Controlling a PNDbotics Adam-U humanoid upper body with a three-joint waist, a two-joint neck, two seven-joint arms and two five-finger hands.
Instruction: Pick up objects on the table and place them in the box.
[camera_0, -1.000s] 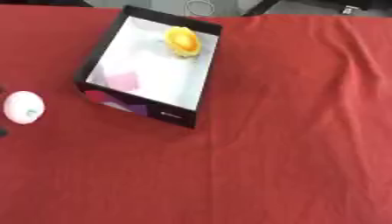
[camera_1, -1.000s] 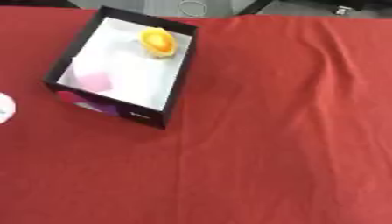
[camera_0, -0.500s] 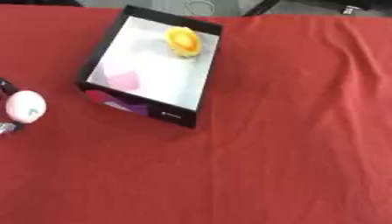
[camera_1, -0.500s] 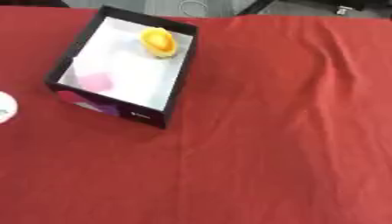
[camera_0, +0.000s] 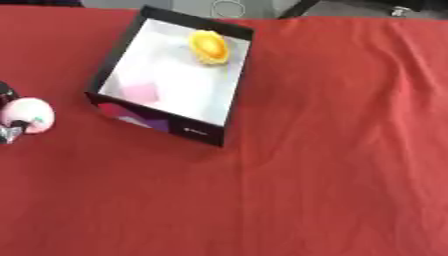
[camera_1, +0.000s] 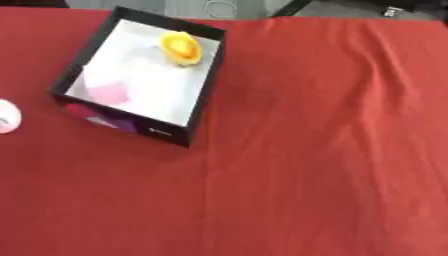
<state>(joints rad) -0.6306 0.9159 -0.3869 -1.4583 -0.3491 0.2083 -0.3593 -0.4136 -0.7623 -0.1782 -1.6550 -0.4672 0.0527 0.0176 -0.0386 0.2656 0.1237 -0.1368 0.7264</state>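
Observation:
A black box (camera_0: 229, 75) with a white inside stands at the upper left of the red cloth. In it lie a yellow rounded object (camera_0: 210, 46) at the far end and a flat pink piece (camera_0: 138, 93) near the front. At the left edge of the left eye view is a pink and white ball (camera_0: 26, 115), to the left of the box. Only bits of my left hand (camera_0: 9, 134) show there, a dark piece above the ball and a grey piece below it, on either side of it. The right eye view shows only the ball's edge (camera_1: 5, 117).
The red cloth (camera_0: 332, 150) covers the whole table, with creases running down its right half. Dark shapes and a pale ring-shaped thing (camera_0: 229, 7) lie beyond the far edge.
The ball has shifted slightly right and up towards the box. Bits of my left hand have come into view around it at the left edge.

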